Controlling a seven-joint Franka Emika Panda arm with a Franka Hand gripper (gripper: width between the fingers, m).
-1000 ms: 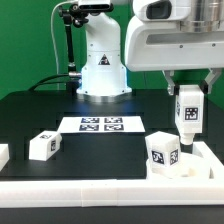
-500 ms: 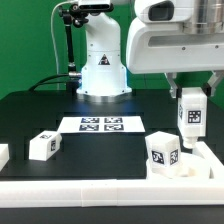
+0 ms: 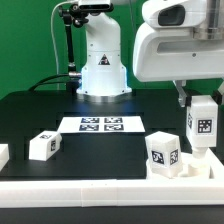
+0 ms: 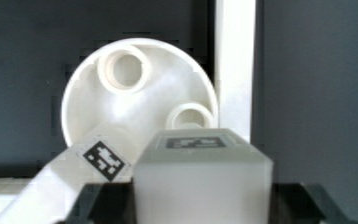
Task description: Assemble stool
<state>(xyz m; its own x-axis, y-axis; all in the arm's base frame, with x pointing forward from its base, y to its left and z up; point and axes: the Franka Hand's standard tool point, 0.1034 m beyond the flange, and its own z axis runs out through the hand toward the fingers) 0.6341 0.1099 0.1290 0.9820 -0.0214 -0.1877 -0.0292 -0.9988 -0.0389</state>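
My gripper (image 3: 202,104) is shut on a white block leg (image 3: 202,125) and holds it upright, above the exterior view's right side of the round white seat (image 3: 190,168). The seat lies flat at the front right, against the rim bars. A second leg (image 3: 163,151) stands upright on the seat's left part. One loose leg lies on the table, at left (image 3: 42,145). In the wrist view the held leg (image 4: 202,165) fills the space between the dark fingers (image 4: 101,205), above the seat (image 4: 131,95) and its round holes. The standing leg (image 4: 78,172) is beside it.
The marker board (image 3: 100,124) lies at the table's middle. A long white rim bar (image 3: 90,190) runs along the front, and another (image 3: 214,153) along the right, also in the wrist view (image 4: 238,50). The robot base (image 3: 103,65) stands at the back.
My gripper has carried the held leg toward the exterior view's right and slightly lower. The seat and the other legs have not moved.
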